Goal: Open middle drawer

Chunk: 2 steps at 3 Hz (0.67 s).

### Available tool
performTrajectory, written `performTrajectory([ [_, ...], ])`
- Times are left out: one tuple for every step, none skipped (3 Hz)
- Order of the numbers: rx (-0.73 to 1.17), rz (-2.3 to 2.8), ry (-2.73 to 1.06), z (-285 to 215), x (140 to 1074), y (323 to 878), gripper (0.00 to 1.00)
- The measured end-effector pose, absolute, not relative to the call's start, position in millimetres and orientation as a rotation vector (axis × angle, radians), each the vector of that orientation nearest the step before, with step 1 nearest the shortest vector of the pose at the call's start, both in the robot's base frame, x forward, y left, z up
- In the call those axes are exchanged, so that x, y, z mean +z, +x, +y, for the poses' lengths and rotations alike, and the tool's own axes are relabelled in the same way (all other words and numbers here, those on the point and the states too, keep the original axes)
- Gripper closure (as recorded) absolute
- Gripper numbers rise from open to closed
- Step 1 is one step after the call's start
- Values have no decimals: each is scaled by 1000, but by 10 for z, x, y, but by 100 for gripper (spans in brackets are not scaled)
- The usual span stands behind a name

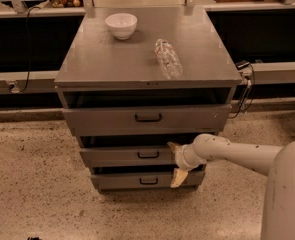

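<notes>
The middle drawer (122, 156) is the grey drawer with the medium-height front, between a taller one above and a narrower one below, and its small black pull handle (148, 155) sits at the centre. A dark gap shows above its front. My gripper (177, 162) is at the right part of this drawer's front, to the right of the handle. Its fingers are spread apart. The upper fingertip (174, 146) is at the drawer's top edge. The lower fingertip (178, 178) lies over the bottom drawer's front. It holds nothing that I can see.
The grey cabinet top (112, 64) carries a white bowl (121, 25) and a clear plastic bottle (168, 58) lying on its side. The top drawer (107, 120) and bottom drawer (122, 181) flank the middle one. My white arm (247, 156) comes in from the right. The floor is speckled.
</notes>
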<state>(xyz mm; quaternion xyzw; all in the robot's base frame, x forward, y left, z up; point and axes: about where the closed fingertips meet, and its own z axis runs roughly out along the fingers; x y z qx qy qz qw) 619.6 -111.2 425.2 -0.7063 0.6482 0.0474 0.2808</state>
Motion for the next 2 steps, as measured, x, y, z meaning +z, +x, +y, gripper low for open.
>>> performTrajectory([
  [142,1755,-1872,-1139,4169,6286,0],
  [148,1764,-1839,-1167,4163,6363,0],
])
